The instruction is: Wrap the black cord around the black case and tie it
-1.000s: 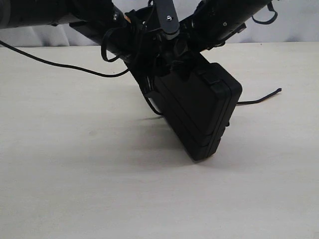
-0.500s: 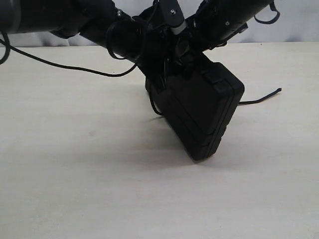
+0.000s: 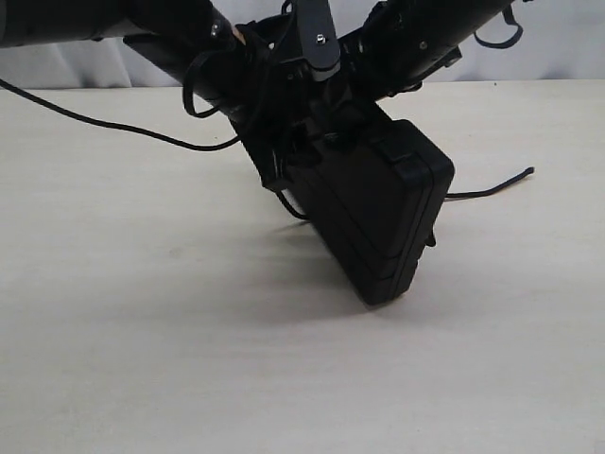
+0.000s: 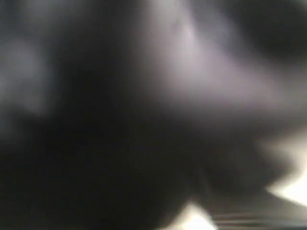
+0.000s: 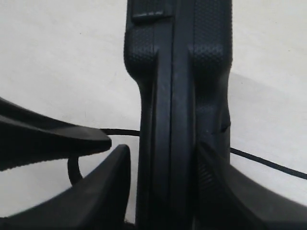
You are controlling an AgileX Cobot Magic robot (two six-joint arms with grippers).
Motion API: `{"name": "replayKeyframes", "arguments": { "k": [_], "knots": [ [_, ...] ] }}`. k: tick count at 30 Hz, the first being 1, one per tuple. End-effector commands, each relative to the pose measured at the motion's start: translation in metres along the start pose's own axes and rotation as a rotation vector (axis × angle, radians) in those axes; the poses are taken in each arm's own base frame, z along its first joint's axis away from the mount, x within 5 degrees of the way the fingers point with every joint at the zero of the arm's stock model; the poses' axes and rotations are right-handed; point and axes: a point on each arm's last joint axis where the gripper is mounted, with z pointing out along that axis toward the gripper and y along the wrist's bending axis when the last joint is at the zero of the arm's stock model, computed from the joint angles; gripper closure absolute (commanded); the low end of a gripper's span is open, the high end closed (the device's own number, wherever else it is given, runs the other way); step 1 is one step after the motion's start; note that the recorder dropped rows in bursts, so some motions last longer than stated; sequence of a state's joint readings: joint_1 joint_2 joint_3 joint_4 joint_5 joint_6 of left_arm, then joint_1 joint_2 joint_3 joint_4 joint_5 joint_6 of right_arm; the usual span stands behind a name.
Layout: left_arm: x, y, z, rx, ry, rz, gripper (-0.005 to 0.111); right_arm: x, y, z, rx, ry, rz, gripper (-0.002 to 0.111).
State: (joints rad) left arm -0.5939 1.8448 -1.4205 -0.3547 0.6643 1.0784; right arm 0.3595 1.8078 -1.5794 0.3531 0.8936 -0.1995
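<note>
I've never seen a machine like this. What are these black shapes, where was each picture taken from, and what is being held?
It is a robot with two jointed arms, the left arm and the right arm, each ending in a pincer. The wide picture comes from a camera off the arms; the other two from cameras on the wrists. The right wrist picture shows the right pincer clamped on the black case, which stands tilted, one corner on the pale table. The thin black cord trails across the table. The left wrist picture is only a dark blur.
</note>
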Motion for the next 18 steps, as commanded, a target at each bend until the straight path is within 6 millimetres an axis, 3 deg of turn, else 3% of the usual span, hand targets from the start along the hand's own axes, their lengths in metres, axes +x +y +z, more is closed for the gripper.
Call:
{"name": "replayKeyframes", "arguments": {
  "k": [1, 3, 6, 8, 11, 14, 18],
  "knots": [
    [0.009, -0.005, 0.011, 0.039, 0.039, -0.026, 0.044, -0.009, 0.021, -0.021, -0.109, -0.084, 0.061, 0.068],
    [0.011, -0.005, -0.001, 0.027, 0.087, 0.042, 0.047, -0.009, 0.020, -0.021, -0.107, -0.084, 0.060, 0.068],
    [0.021, -0.008, 0.008, 0.068, 0.170, 0.079, 0.069, -0.009, 0.020, -0.021, -0.107, -0.082, 0.060, 0.068],
    [0.021, -0.007, 0.011, 0.060, 0.162, 0.075, 0.071, -0.009, 0.020, -0.021, -0.107, -0.084, 0.060, 0.068],
    [0.009, -0.009, 0.014, 0.075, 0.030, 0.000, 0.105, -0.009, 0.020, -0.021, -0.107, -0.084, 0.060, 0.068],
    [-0.006, -0.009, 0.013, 0.085, -0.133, -0.009, 0.107, -0.009, 0.020, -0.021, -0.107, -0.084, 0.060, 0.068],
    [-0.003, -0.013, 0.014, 0.122, -0.108, 0.012, 0.102, -0.009, 0.020, -0.021, -0.107, -0.084, 0.060, 0.068]
  ]
}}
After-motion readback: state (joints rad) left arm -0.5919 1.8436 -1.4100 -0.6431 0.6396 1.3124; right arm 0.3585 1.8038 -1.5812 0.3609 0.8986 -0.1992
